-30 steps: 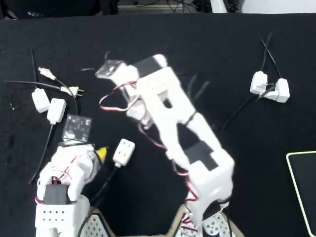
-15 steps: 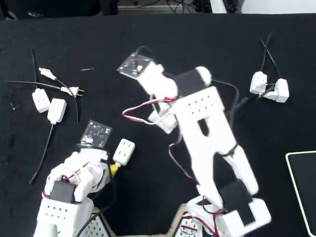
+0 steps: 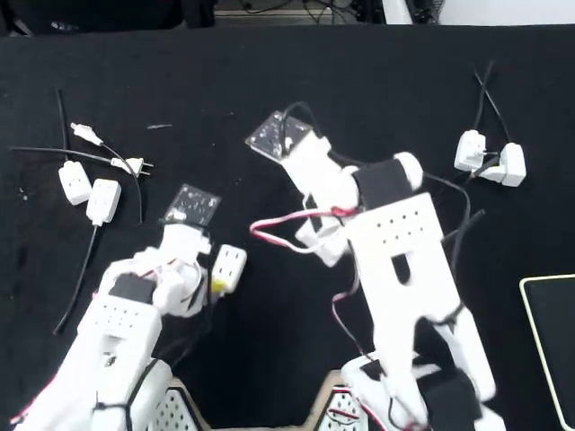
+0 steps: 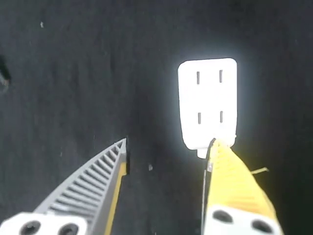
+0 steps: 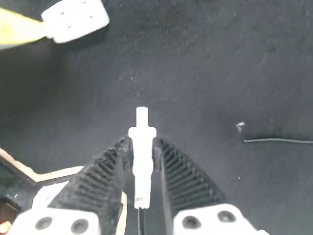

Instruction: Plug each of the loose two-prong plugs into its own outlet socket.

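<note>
Plug [image 5: 141, 152] clamped tight in the right gripper [image 5: 143, 142], its white body pinched between the ribbed jaws and its tip jutting past the fingertips above bare black cloth [image 3: 404, 81]; the socket [image 3: 227, 268], a white four-slot block, lies flat on that cloth between the two arms, close beside the left arm and apart from the held plug. Open cloth stretches from the socket to the table's far edge and across the middle; the left side is more crowded, with two loose plugs [image 3: 87, 134] on thin cords and two white adapters [image 3: 74, 182] just beside them near the left edge. Near the right edge a pair of white blocks [image 3: 490, 160] sits touching, dark cords running off them; a dark panel [image 3: 550, 332] with a pale rim lies at the right edge, nearer the arms; a thin wire [image 5: 276, 141] lies on the cloth off to one side of the right gripper. Beyond the far edge, cables [image 3: 314, 11] and dark shapes crowd the room. The left gripper [image 4: 167, 144] stands wide open and holds nothing; its yellow-taped finger [image 4: 230, 181] touches the socket's near end with its tip, while the other finger [image 4: 98, 186] hangs over bare cloth, well apart from the socket.
</note>
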Tool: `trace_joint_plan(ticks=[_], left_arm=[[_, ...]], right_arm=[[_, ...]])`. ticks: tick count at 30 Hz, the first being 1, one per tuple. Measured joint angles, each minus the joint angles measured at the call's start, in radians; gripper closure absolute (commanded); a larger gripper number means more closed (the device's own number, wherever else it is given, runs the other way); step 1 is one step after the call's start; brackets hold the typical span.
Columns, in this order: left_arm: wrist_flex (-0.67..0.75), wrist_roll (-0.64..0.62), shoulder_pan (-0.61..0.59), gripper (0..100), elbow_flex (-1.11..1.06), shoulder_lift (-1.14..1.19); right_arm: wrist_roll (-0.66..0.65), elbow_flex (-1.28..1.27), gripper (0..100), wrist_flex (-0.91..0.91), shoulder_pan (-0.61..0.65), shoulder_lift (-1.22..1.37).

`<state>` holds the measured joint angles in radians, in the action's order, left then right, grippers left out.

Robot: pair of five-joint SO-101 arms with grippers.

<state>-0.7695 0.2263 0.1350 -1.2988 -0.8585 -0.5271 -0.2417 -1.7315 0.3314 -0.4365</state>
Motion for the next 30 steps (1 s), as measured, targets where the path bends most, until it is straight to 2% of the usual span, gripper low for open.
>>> trace_joint_plan(ticks=[4,11,16,19,22,26,30], left_arm=[[0.072,-0.006,-0.029,74,0.069,0.132],[0.074,0.023,-0.112,74,0.146,0.209],[-0.11,0.046,-0.126,73,0.23,0.21],[-0.224,0.02,-0.077,73,0.261,0.21],[-0.256,-0.011,0.006,73,0.262,0.21],[-0.245,-0.014,0.118,73,0.201,0.21],[-0.176,0.017,0.095,74,0.11,0.212]], right_arm=[[0.0,-0.098,98.8,0.006,0.0,-0.057],[0.0,-0.216,98.8,0.081,0.0,-0.072],[0.0,-0.224,98.8,0.089,0.0,-0.072],[0.0,-0.224,98.8,0.092,0.0,-0.072],[0.0,-0.224,98.8,0.092,0.0,-0.072],[0.0,-0.224,98.8,0.092,0.0,-0.072],[0.0,-0.224,98.8,0.092,0.0,-0.072]])
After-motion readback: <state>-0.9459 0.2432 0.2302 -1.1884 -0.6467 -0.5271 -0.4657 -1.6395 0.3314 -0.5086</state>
